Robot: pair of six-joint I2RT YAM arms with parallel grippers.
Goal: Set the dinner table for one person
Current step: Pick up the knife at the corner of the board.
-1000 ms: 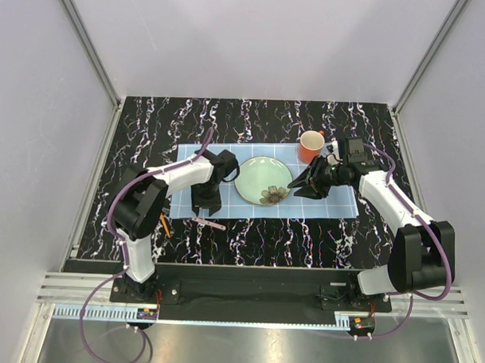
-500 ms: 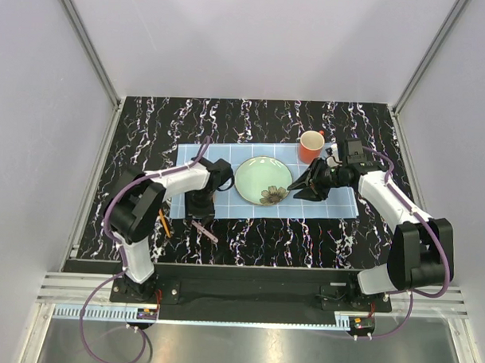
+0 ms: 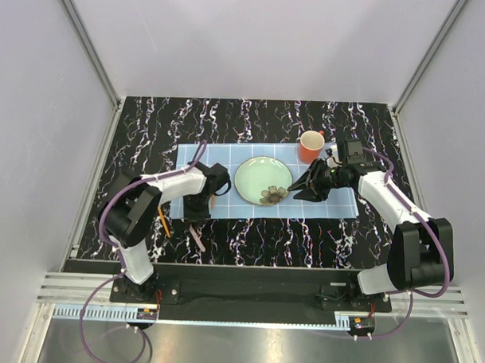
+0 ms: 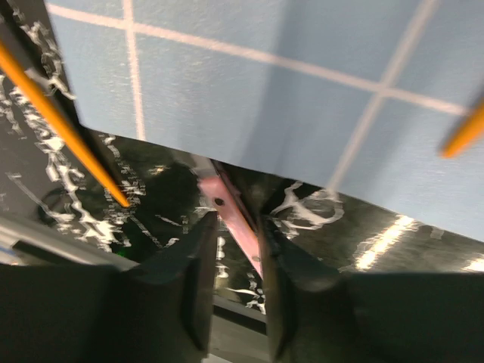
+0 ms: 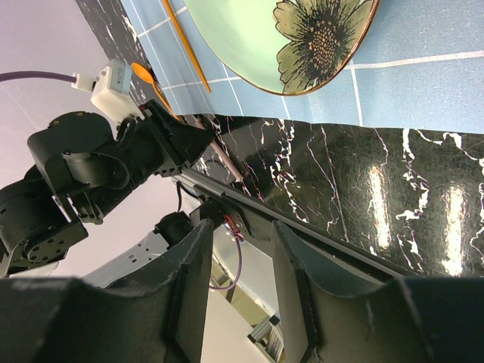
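Under the plate (image 3: 263,181), a blue gridded mat (image 3: 235,153) is lying on the black, white-veined surface (image 3: 149,122), which is stretching well past the plate on every side. Left of the plate and nearer the arm bases, just off the mat's edge, the left tool (image 3: 195,218) is pointing down at the surface. The left wrist view is showing its fingers (image 4: 193,272) closing on a pink utensil (image 4: 231,215), one finger on each side of the flat handle. The utensil is reaching from the tool toward the arm bases, away from the plate, over bare surface. Farther left of the plate, an orange stick (image 3: 166,225) is lying on the surface. Just right of the plate, the right tool (image 3: 304,188) is hovering over the mat with its fingers apart and nothing between them. Beyond the plate to the right, an orange cup (image 3: 311,144) is standing upright at the mat's far edge.
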